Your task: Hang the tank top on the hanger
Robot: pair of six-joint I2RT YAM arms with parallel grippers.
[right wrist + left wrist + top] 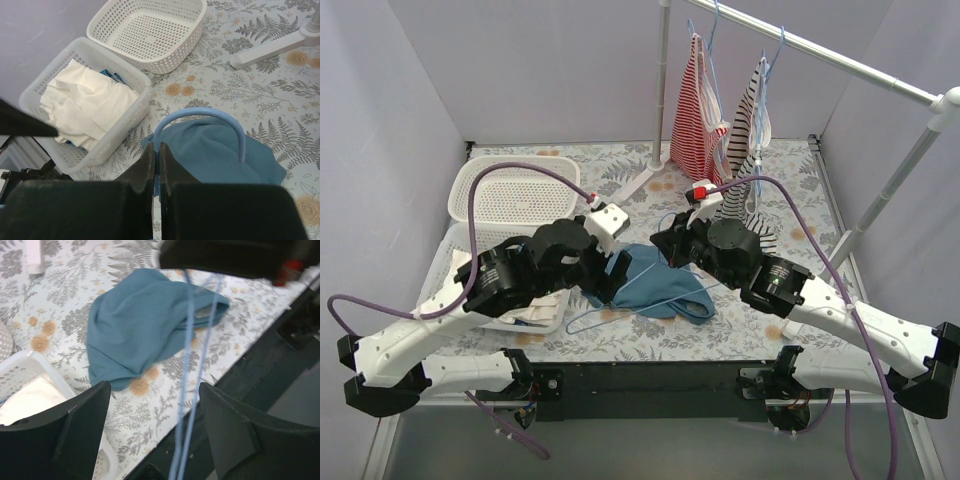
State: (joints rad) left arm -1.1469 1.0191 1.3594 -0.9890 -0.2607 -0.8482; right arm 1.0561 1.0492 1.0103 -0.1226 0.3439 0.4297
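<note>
The teal-blue tank top (660,285) lies crumpled on the floral table between the arms. My right gripper (665,243) hangs over its far edge. In the right wrist view the right gripper (157,147) is shut on the neck of the light-blue wire hanger (200,113), whose hook arches above the tank top (215,155). The hanger's wires (590,316) slope down towards the near edge. My left gripper (613,270) is open. In the left wrist view the left gripper (152,390) has the hanger's two wires (189,390) passing between its fingers without touching, with the tank top (140,330) beyond.
A white basket (455,262) with white cloth sits at the left, with an empty white basket (515,190) behind it. A clothes rack (820,50) at the back right carries a red-and-white striped top (695,110) and a black-and-white striped top (748,130).
</note>
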